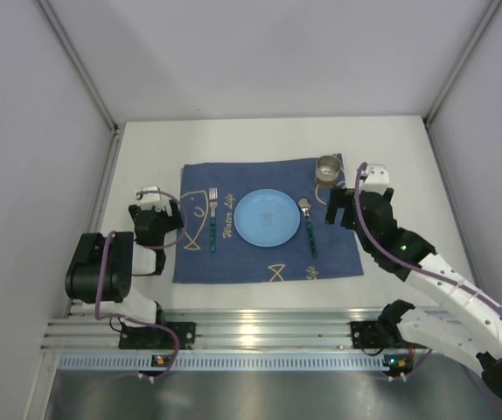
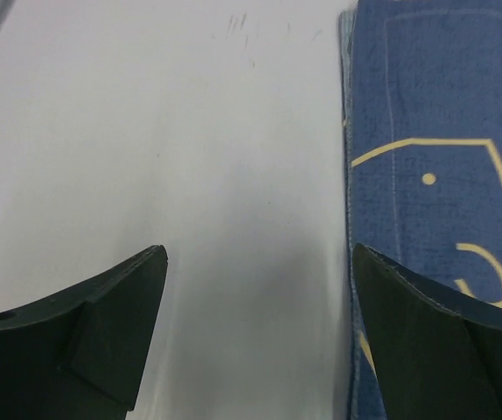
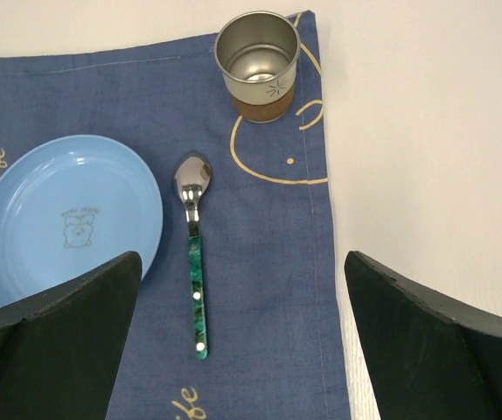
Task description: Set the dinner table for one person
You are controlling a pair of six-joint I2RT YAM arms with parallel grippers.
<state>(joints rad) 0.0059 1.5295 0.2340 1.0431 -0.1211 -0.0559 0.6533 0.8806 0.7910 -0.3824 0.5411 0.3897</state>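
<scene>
The top camera looked steeply down from the near edge over the whole desk (image 1: 233, 140). Both wrist cameras looked down closely; all three shared the blue cloth (image 1: 233, 262).

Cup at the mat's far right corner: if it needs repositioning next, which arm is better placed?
Right, probably. The right pincer is open with the cup just ahead in its wrist view. The left pincer, also open, is at the left edge of the mat, the plate between it and the cup.
</scene>
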